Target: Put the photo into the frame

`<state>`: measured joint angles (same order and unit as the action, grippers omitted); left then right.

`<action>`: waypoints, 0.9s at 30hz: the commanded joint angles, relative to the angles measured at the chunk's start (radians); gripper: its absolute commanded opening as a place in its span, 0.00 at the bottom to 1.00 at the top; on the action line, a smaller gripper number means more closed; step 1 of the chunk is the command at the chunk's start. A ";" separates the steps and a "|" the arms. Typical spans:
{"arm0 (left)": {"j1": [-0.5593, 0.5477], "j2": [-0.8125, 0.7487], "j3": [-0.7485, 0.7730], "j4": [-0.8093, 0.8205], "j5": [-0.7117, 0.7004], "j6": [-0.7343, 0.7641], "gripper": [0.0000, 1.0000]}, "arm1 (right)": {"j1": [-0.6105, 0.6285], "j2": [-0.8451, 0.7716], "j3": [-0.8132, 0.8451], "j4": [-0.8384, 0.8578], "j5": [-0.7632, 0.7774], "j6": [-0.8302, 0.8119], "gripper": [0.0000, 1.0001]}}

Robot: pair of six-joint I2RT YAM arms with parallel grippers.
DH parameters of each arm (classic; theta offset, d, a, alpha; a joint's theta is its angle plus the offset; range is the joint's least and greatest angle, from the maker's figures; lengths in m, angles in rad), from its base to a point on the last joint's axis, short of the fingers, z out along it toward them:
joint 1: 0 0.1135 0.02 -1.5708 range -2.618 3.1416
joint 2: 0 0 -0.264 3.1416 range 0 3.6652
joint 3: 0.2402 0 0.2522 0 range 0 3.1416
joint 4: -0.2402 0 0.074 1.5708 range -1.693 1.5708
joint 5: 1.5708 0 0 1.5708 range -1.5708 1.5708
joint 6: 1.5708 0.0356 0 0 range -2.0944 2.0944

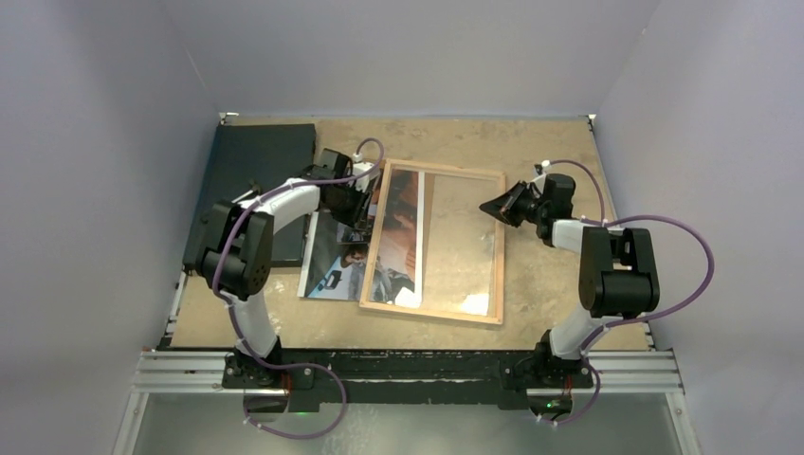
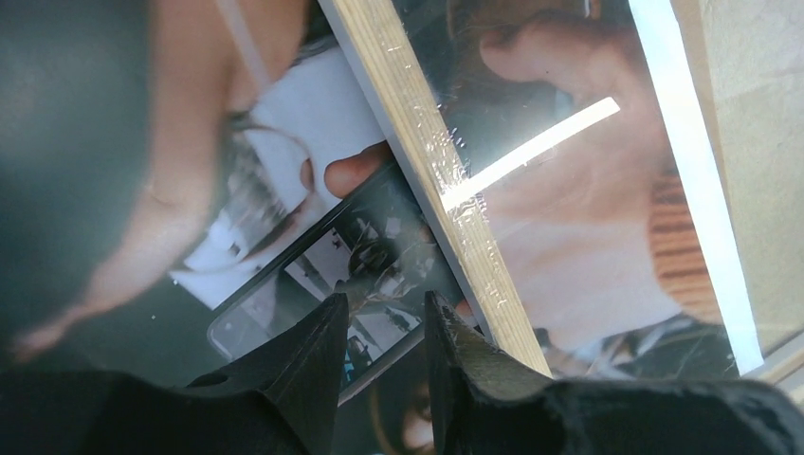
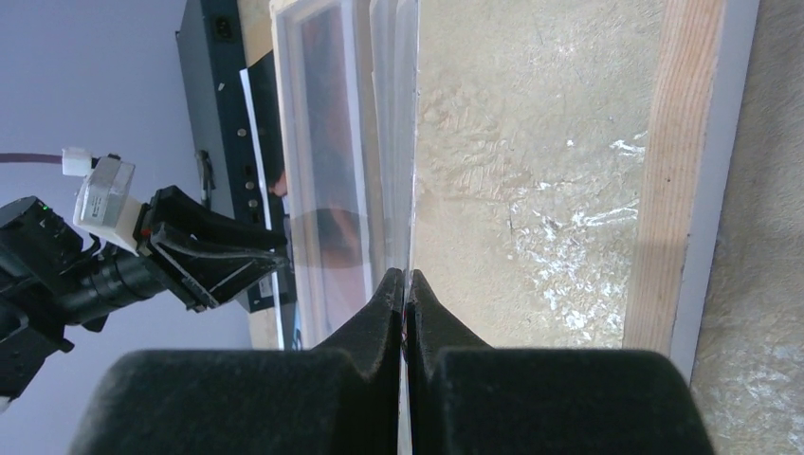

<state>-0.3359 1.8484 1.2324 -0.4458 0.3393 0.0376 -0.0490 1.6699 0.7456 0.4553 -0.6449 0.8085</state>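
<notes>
Photo (image 1: 332, 261) is lying partly under frame's (image 1: 431, 311) 9 o'clock rail; left gripper (image 2: 384, 303), jaws apart, is risking creasing it; right gripper (image 3: 406, 277) sitting closed.

— What is that at the far left of the table (image 1: 540, 142)?
— A flat black board (image 1: 256, 156), matte, lying in the corner close to the left wall.
— And the tabletop itself?
— Tan, rough and speckled. Pale grey walls (image 1: 95, 142) close it in on three sides, and an aluminium rail (image 1: 427, 372) runs along the near edge.
</notes>
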 commanded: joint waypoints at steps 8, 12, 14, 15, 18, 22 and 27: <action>-0.028 0.031 0.010 0.057 0.011 -0.018 0.30 | -0.016 0.002 0.027 -0.012 -0.037 -0.069 0.00; -0.029 0.034 0.012 0.056 0.007 -0.018 0.29 | -0.024 -0.003 0.033 -0.025 -0.033 -0.083 0.00; -0.031 0.035 0.014 0.056 0.007 -0.022 0.28 | -0.025 0.002 0.034 -0.023 -0.034 -0.087 0.00; -0.032 0.035 0.013 0.056 0.006 -0.021 0.28 | -0.025 0.006 0.035 -0.023 -0.039 -0.087 0.00; -0.034 0.037 0.014 0.056 0.005 -0.023 0.28 | -0.024 0.012 0.044 -0.027 -0.046 -0.090 0.00; -0.040 0.038 0.016 0.057 0.006 -0.025 0.27 | -0.025 0.014 0.060 -0.034 -0.053 -0.096 0.00; -0.046 0.041 0.021 0.056 0.005 -0.025 0.26 | -0.026 0.020 0.100 -0.072 -0.047 -0.120 0.00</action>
<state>-0.3721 1.8847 1.2320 -0.4114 0.3397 0.0196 -0.0715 1.6901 0.7906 0.4061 -0.6735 0.7311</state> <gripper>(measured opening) 0.267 0.005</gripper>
